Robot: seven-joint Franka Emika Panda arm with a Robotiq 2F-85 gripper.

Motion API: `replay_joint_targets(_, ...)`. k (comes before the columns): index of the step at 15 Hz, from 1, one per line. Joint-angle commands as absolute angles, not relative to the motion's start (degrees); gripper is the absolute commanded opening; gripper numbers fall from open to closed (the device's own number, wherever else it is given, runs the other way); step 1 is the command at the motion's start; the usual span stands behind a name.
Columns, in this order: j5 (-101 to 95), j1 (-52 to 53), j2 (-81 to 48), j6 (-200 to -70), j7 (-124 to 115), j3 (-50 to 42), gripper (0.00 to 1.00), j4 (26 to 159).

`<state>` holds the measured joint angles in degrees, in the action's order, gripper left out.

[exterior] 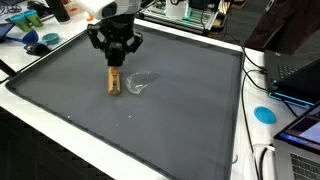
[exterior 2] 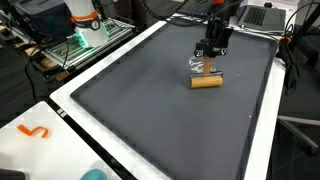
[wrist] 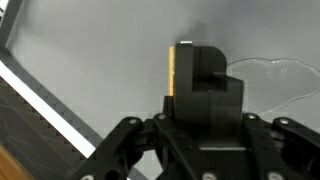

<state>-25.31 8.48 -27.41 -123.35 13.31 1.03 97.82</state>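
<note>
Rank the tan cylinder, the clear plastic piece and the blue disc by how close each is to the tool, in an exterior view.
1. The tan cylinder: on the grey mat, right under the tool.
2. The clear plastic piece: on the mat, beside the cylinder.
3. The blue disc: far off, past the mat's edge.

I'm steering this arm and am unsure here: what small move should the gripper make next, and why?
Probably lift a little first. The gripper hangs just above the wooden cylinder lying on the mat, and its fingers seem to hold the handle that stands up from it. A clear plastic piece lies close beside.
</note>
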Motion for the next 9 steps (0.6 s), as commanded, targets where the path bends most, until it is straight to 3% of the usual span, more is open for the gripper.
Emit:
replay_joint_targets(1,-25.3,7.7,-30.3,-124.1,11.7,0.8,0.24,98.3)
replay_joint_targets(9,-24.6,6.7,-24.8,-124.3,9.4,0.7,0.24,100.8)
